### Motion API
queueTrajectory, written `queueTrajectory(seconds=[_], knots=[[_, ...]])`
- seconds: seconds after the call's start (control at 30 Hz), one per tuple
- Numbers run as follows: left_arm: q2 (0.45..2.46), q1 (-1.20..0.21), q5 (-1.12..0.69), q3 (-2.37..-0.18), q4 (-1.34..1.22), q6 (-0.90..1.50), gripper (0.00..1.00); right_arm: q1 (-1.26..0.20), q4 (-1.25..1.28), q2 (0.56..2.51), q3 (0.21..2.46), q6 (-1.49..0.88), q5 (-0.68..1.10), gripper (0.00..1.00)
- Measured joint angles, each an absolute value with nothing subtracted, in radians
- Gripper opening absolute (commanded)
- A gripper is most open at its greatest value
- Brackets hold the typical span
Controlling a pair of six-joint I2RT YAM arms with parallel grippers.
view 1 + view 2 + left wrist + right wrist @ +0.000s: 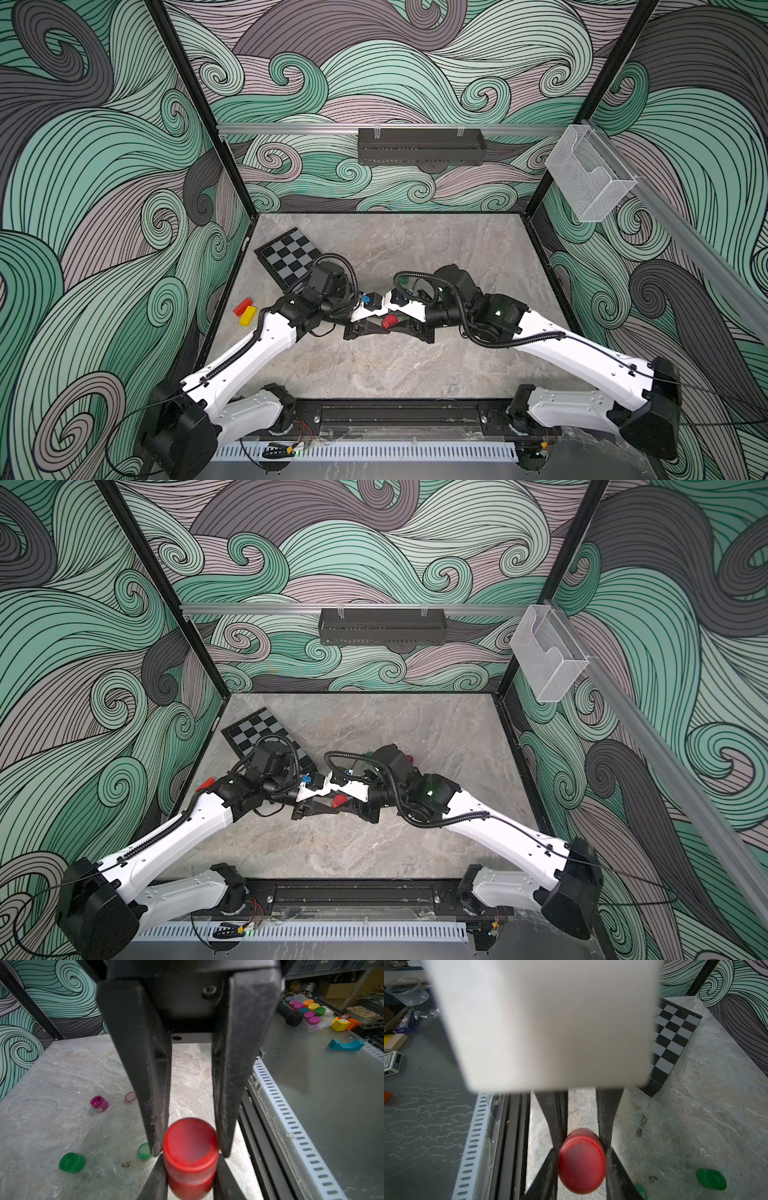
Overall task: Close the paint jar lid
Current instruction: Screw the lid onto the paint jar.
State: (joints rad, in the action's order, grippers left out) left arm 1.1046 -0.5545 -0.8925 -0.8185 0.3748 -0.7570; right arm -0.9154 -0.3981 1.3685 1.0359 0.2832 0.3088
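Over the middle of the grey marbled bench (pixel 415 257), the small red round plastic paint jar (pixel 390 321) was held between both arms. The left tool (pixel 190 1152) pinched one end of it and the right tool (pixel 581 1147) pinched the other end. Only the left wrist view showed an open magenta pot (pixel 99 1103), glossy inside, its pale lid (pixel 130 1097) beside it, and both wrist views showed a green pot (pixel 72 1162).

— Where do the high cameras sit?
— Side by side above the table's (pixel 374 365) front edge, well back from the claws, looking down. Both top views share nearly the whole scene.
— And the wrist cameras?
— Each sits just behind its claw and looks along the fingers. The left claw (pixel 190 1153) and right claw (pixel 581 1147) face each other, so both wrist views share the red jar (pixel 190 1142) between the tips.
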Motion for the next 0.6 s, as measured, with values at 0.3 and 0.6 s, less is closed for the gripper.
queueTrajectory(seconds=[0.3,0.6], knots=[[1.056,-0.545,-0.756,-0.793,0.308,-0.716,0.15,-0.985,-0.377,1.411,1.080,-0.004,0.066,0.00],[1.041,-0.544,-0.687,-0.772,0.260,-0.695,0.15,-1.034,-0.428,1.467,1.147,-0.261,-0.095,0.00]])
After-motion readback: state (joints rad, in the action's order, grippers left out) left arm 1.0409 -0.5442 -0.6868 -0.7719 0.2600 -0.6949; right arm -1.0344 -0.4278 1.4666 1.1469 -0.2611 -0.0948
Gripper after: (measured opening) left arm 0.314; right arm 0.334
